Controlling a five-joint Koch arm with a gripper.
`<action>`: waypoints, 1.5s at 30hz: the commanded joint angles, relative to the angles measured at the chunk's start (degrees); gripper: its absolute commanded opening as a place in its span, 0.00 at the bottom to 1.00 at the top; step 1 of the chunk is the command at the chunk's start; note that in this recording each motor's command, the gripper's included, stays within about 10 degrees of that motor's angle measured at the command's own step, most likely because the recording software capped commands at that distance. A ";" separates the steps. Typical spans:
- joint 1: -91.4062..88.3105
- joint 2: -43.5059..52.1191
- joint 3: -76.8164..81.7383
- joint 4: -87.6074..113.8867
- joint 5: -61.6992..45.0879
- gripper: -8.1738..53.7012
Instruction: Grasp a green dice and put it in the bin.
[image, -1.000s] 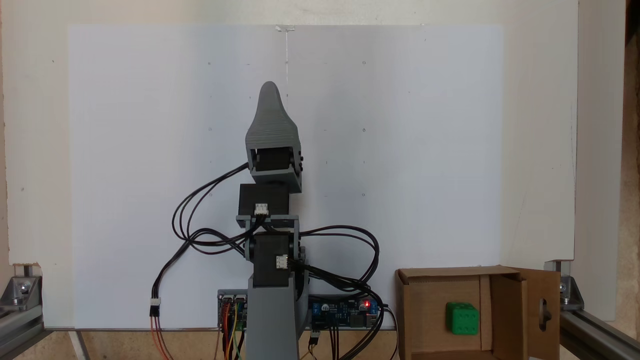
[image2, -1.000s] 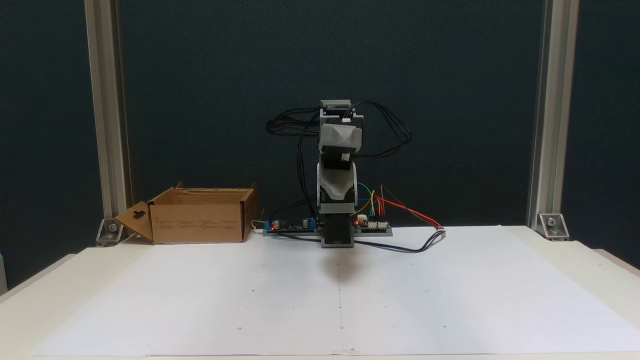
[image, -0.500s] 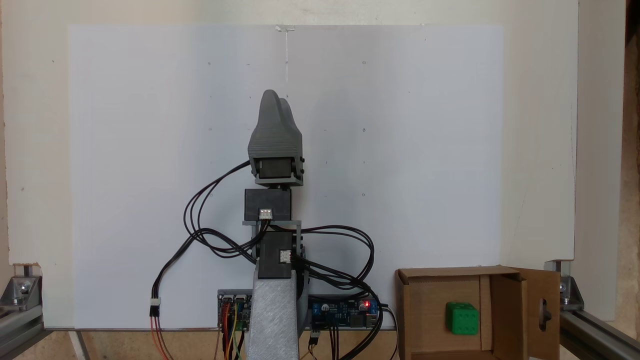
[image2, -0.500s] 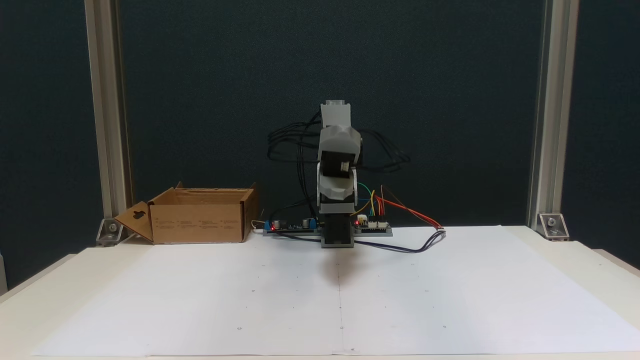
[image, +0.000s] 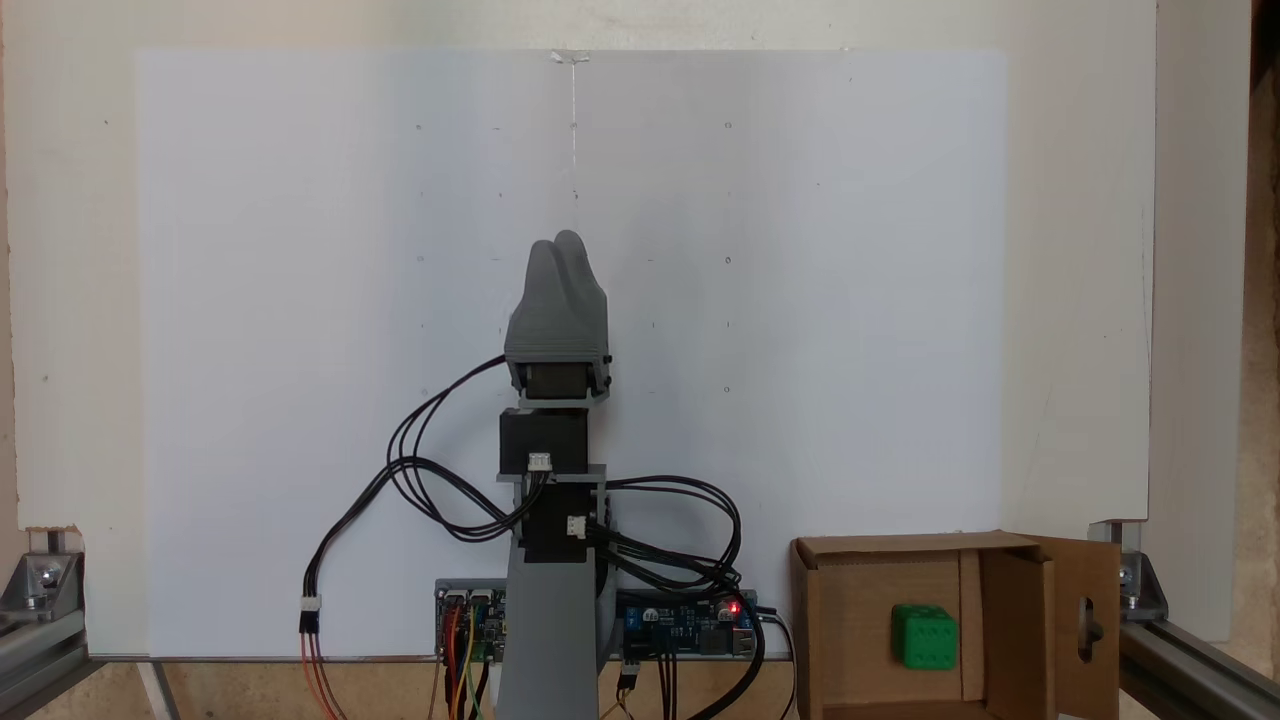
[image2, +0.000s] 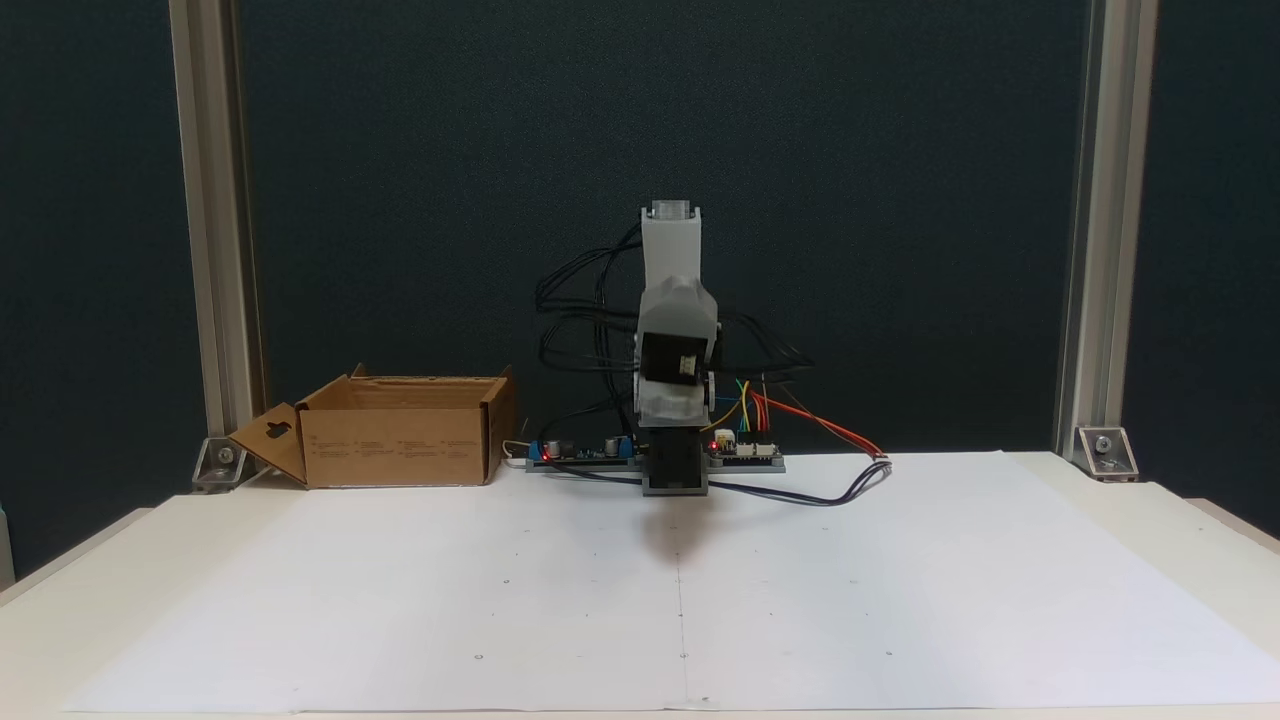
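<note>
The grey gripper (image: 562, 240), jaws together and empty, has drawn back over the white paper; the bright green plastic dice (image: 924, 636) lies well aside in the brown cardboard bin (image: 845, 610), so the task looks done.

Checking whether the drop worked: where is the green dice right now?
The green dice lies on the floor of the bin, at the lower right of a fixed view, right of the arm's base.

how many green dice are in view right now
1. The green dice lies inside the cardboard bin at the lower right of a fixed view. From the front, the bin's walls hide its inside, so no dice shows there.
</note>
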 joint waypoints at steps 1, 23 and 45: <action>1.58 6.42 0.18 -5.89 1.41 0.84; 1.85 6.33 11.87 -16.79 1.85 0.85; -1.14 6.24 11.87 -16.70 1.85 0.85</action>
